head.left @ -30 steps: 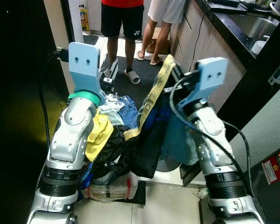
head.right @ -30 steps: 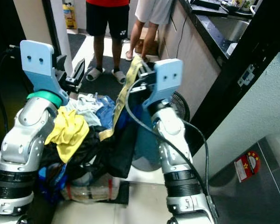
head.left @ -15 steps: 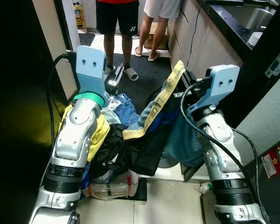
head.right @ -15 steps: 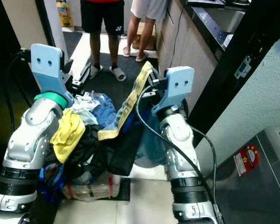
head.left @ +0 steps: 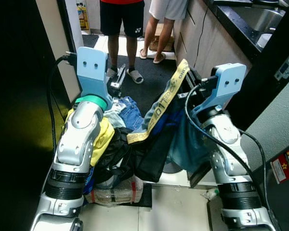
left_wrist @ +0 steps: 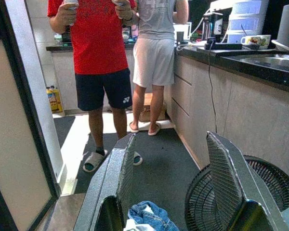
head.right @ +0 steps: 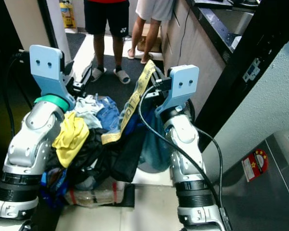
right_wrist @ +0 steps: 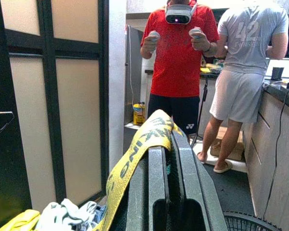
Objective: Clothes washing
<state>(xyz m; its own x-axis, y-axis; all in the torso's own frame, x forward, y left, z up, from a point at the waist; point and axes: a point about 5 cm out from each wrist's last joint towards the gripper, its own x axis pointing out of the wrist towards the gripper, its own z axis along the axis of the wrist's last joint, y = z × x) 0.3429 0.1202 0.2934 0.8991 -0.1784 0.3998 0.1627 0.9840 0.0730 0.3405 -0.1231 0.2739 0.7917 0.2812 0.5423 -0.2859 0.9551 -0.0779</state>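
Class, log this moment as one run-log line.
left pincer: open, empty | right pincer: shut on yellow strap | clothes pile: between arms

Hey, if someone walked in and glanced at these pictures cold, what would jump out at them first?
Probably the yellow printed strap draped over the right gripper, whose fingers are shut on it, with dark garments hanging below. Next, the heap of clothes piled between the two silver arms, a yellow garment on its left side. Behind, two people stand beyond the doorway, while the left gripper is open over the pile.
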